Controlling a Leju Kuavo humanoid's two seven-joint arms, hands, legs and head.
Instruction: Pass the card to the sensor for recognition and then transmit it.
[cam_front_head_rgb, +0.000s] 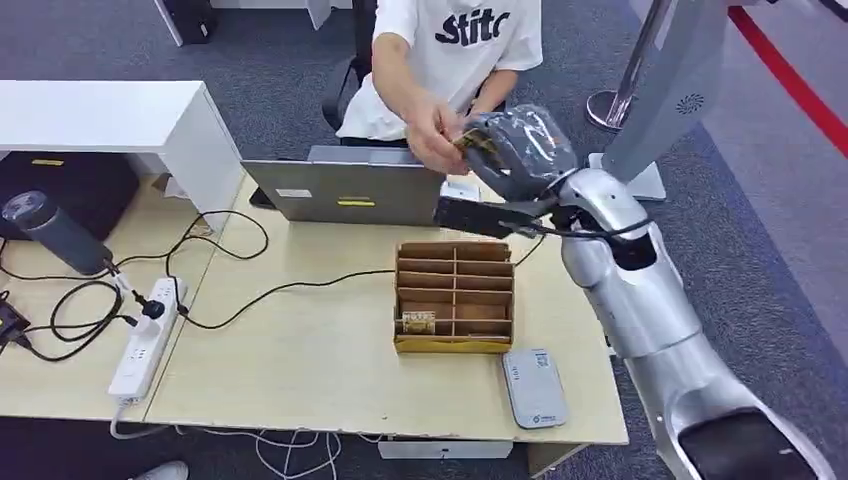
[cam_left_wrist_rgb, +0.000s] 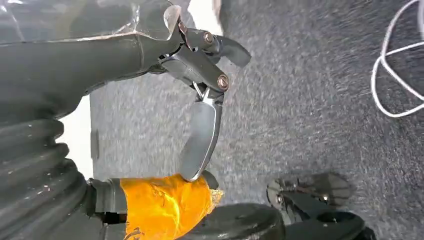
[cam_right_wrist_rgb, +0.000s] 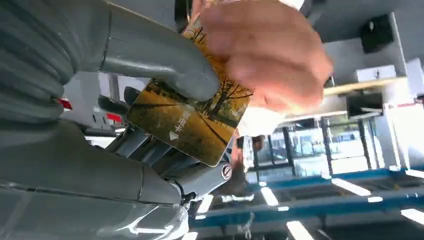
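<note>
Card (cam_right_wrist_rgb: 192, 117), printed with yellow autumn trees, is sitting pinched under the thumb of our right robot hand (cam_front_head_rgb: 510, 150), raised above the far edge of the desk (cam_front_head_rgb: 300, 370), behind the open laptop (cam_front_head_rgb: 345, 190). We are seeing a person's hand (cam_front_head_rgb: 432, 135) touching the card's far end. Going left to right on the desk: a power strip (cam_front_head_rgb: 145, 340), a cardboard divider box (cam_front_head_rgb: 455, 297), then the grey card reader (cam_front_head_rgb: 533, 387). Our left robot hand (cam_left_wrist_rgb: 200, 100) is hanging over the carpet, fingers apart, holding nothing.

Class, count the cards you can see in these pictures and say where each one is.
2. One card is pinched in the right hand while a person's hand passes it over; another sits in the cardboard organizer, front-left slot. Others may be hidden.
</note>
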